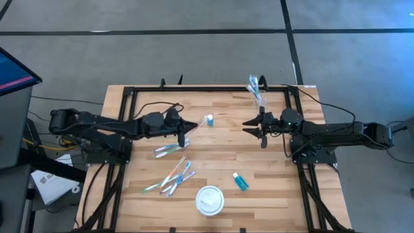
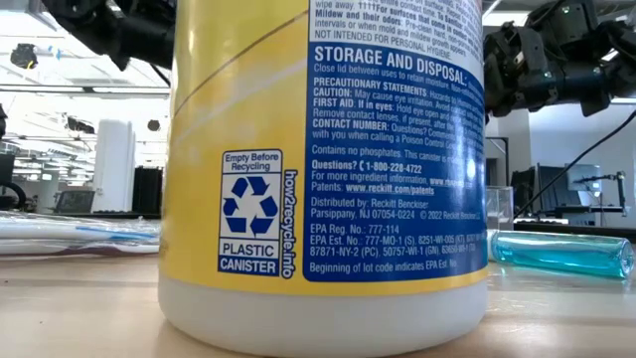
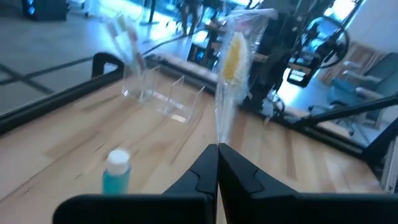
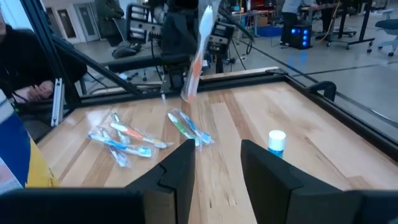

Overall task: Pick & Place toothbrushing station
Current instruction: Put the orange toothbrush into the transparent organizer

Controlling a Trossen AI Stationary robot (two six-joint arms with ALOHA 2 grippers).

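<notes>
- Wooden tabletop (image 1: 220, 149), both arms and the things on it are what we get from above; at table height a yellow canister (image 2: 328, 159) blocks most of the scene.
- We read "STORAGE AND DISPOSAL", "PLASTIC CANISTER" and "Reckitt Benckiser" on it.
- Left gripper (image 1: 187, 128) is clenched on a wrapped toothbrush (image 3: 229, 87), held upright; its head is blurred.
- Right gripper (image 1: 249, 126) hangs with jaws parted, grasping nothing.
- Wrapped pastel toothbrushes (image 1: 173, 176) lie loose near the front edge, a blue tube (image 1: 240, 182) beside them, another tube (image 1: 209, 120) mid-table, and the clear tumbler (image 1: 257, 90) at the back.

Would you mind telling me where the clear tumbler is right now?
In the high view the clear tumbler stands at the table's far edge on the right side, toothbrushes in it, just beyond the right gripper.
</notes>
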